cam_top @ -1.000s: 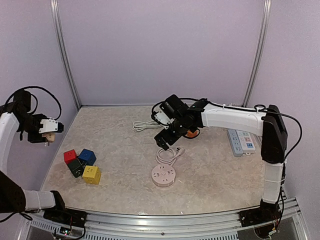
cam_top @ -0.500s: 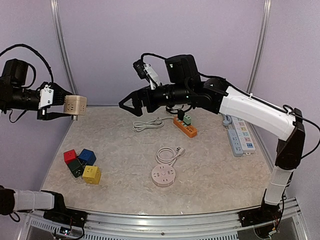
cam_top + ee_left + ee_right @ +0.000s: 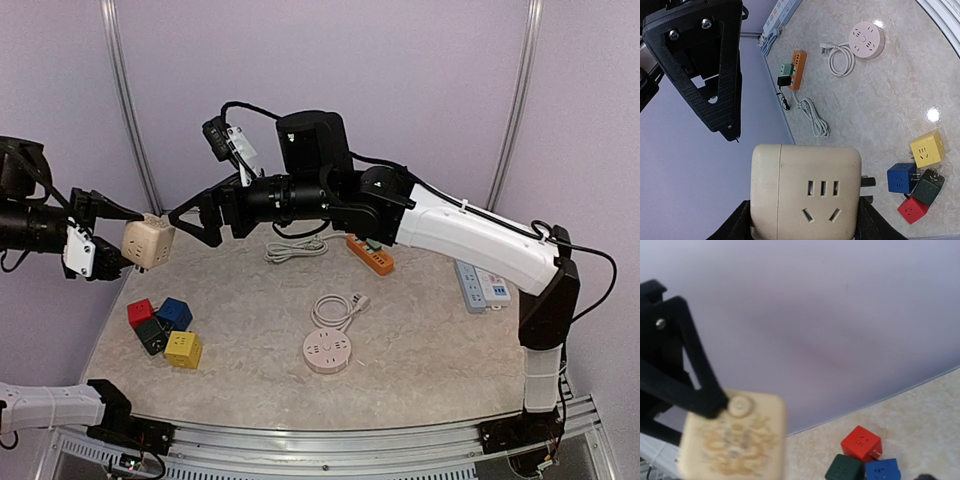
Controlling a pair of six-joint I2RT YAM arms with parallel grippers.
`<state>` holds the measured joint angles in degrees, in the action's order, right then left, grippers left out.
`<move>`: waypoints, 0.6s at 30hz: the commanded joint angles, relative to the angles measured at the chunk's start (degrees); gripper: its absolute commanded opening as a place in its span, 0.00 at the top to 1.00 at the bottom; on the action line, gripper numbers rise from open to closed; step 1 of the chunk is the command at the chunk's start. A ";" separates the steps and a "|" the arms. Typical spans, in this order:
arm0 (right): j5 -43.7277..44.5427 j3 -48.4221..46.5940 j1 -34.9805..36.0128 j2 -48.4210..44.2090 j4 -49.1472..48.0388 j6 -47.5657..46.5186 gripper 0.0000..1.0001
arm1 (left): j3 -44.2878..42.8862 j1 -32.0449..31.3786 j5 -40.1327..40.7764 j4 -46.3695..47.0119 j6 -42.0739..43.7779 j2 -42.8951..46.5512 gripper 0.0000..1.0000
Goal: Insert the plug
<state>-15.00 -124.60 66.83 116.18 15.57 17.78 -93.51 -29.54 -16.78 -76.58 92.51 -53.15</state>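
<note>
I am grasping the beige plug (image 3: pixel 150 243) in my left jaws, up over the desk's (image 3: pixel 430 350) left edge. My right jaws are hanging released just beside it. Lying below are four cubes (image 3: pixel 174 312), one round socket (image 3: pixel 329 351), one orange strip (image 3: pixel 370 254) and two white strips (image 3: pixel 483 283). Their print is too small to read.

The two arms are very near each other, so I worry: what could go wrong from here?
1. The open right pincer is close to the beige cube held high by the left pincer; a slightly wrong approach may knock it loose.
2. If dropped, it may land on the colored cubes.
</note>
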 commanded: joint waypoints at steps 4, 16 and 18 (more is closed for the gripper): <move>-2.70 -3.07 0.94 4.02 -1.32 2.15 0.00 | 3.09 -1.19 3.58 3.19 1.34 -0.82 1.00; -8.19 -9.61 1.59 12.45 -4.17 7.31 0.00 | 3.75 -2.19 4.10 4.78 2.58 -1.34 1.00; -10.39 -10.84 1.55 13.52 -4.27 7.93 0.01 | 3.99 -2.32 4.03 4.90 2.58 -1.35 1.00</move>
<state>-21.65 -132.73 67.88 126.69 12.34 23.46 -90.11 -31.27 -12.93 -73.73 94.56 -54.39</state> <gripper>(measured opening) 0.995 0.596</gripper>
